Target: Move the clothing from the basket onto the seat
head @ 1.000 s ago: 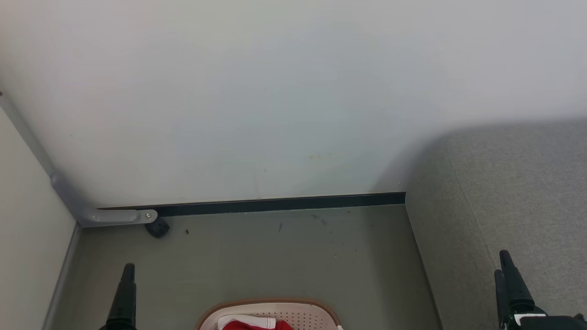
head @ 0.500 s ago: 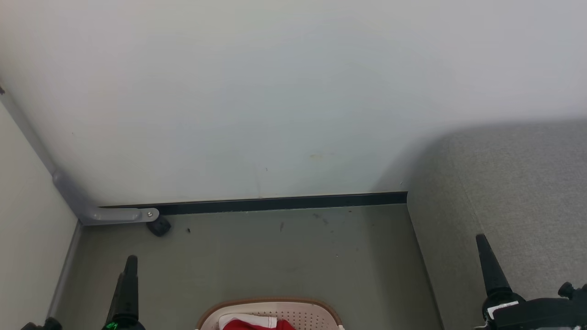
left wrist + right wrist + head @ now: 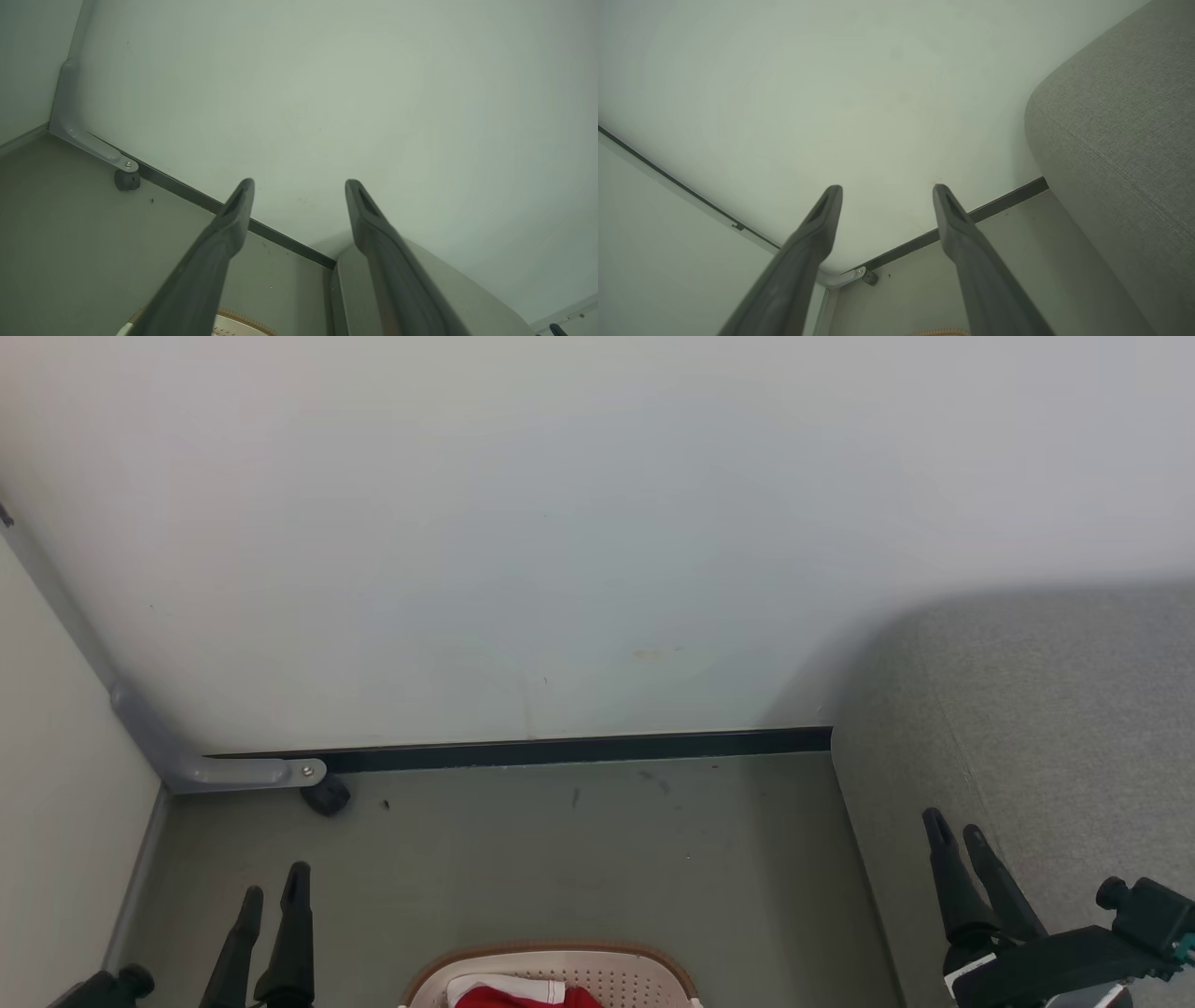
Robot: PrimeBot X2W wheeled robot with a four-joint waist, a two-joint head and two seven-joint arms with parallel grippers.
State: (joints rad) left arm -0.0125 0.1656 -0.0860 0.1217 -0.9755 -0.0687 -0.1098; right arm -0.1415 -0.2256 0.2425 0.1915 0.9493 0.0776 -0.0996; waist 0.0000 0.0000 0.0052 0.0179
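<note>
Clothing (image 3: 519, 1000): red fabric with a white trim band. It lies in the basket (image 3: 551, 950), which stands on the floor (image 3: 560, 859) at the bottom edge of the head view. The frame cuts off all but the basket's far end, so I cannot tell how much is inside.

Left hand (image 3: 274, 887): 2 fingers spread wide with nothing between them, above the floor to the left of the basket.
Right hand (image 3: 953, 826): also spread wide and empty, to the right of the basket against the near flank of the seat (image 3: 1055, 709). Neither hand is over the basket yet.

Handling (judgement):
- The fabric looks soft, light and limp, so it will drape and trail when lifted.
- Jersey cloth is probably slick. Pinch a bunched fold deep between the fingers, not a single edge.
- The best hold is probably the top of the heap, near the white trim.
- The perforated wall and brown rim could snag cloth. Lift straight up until the hanging part clears the rim.

Edges and room:
- The seat stands to the right of the basket, with a strip of bare floor between them. Its rounded corner faces the wall (image 3: 560, 523).
- The wall and its dark baseboard (image 3: 560, 749) close off the far side.
- On the left, a side wall and a grey metal leg with a black caster wheel in the corner.
- The open path is probably up, then right over the seat edge.
</note>
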